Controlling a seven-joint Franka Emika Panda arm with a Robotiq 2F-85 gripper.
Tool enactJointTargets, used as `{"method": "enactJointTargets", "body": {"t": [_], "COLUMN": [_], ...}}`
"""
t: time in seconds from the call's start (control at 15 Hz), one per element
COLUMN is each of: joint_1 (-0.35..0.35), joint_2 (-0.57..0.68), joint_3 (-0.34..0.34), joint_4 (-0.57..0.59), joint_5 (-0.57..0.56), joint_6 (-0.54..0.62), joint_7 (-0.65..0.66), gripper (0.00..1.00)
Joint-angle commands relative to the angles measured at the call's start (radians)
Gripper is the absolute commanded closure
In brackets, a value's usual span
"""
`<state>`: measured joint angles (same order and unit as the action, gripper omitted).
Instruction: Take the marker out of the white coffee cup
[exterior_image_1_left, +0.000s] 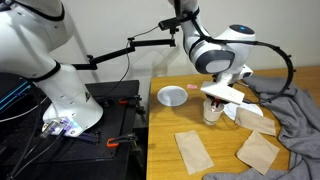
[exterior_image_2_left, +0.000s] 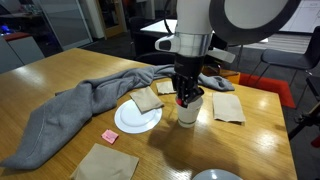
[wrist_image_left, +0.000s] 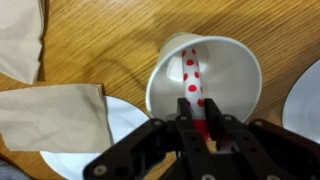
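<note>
The white coffee cup (wrist_image_left: 232, 68) stands upright on the wooden table, seen from above in the wrist view. It also shows in both exterior views (exterior_image_2_left: 188, 112) (exterior_image_1_left: 212, 113). The marker (wrist_image_left: 192, 72), white with red dots, leans inside the cup with its top end over the near rim. My gripper (wrist_image_left: 200, 118) is right above the cup (exterior_image_2_left: 186, 96) (exterior_image_1_left: 215, 98). Its two fingers press on either side of the marker's top end. The marker's lower end rests in the cup.
A white plate (exterior_image_2_left: 128, 122) with a brown napkin (exterior_image_2_left: 148, 99) sits beside the cup. A grey cloth (exterior_image_2_left: 70, 110) lies across the table. More napkins (exterior_image_2_left: 228, 107) (exterior_image_2_left: 105, 162), a small pink piece (exterior_image_2_left: 110, 135) and another plate (exterior_image_2_left: 215, 175) lie around.
</note>
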<state>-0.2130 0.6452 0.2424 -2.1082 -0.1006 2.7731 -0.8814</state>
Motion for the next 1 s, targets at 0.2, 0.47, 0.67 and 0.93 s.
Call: {"method": "enactJointTargets", "body": {"t": [0.2, 0.47, 0.67, 0.93], "joint_1": [0.097, 0.164, 0.205, 0.209], "joint_2": [-0.179, -0.318, -0.433, -0.585], "joint_3": [-0.043, -0.091, -0.124, -0.122], "joint_4": [-0.15, -0.237, -0.296, -0.349], "joint_5": [-0.018, -0.056, -0.101, -0.067], "joint_6": [0.013, 0.021, 0.012, -0.073], "joint_7": [0.098, 0.21, 0.309, 0.41], "gripper": [0.95, 0.95, 0.95, 0.95]}}
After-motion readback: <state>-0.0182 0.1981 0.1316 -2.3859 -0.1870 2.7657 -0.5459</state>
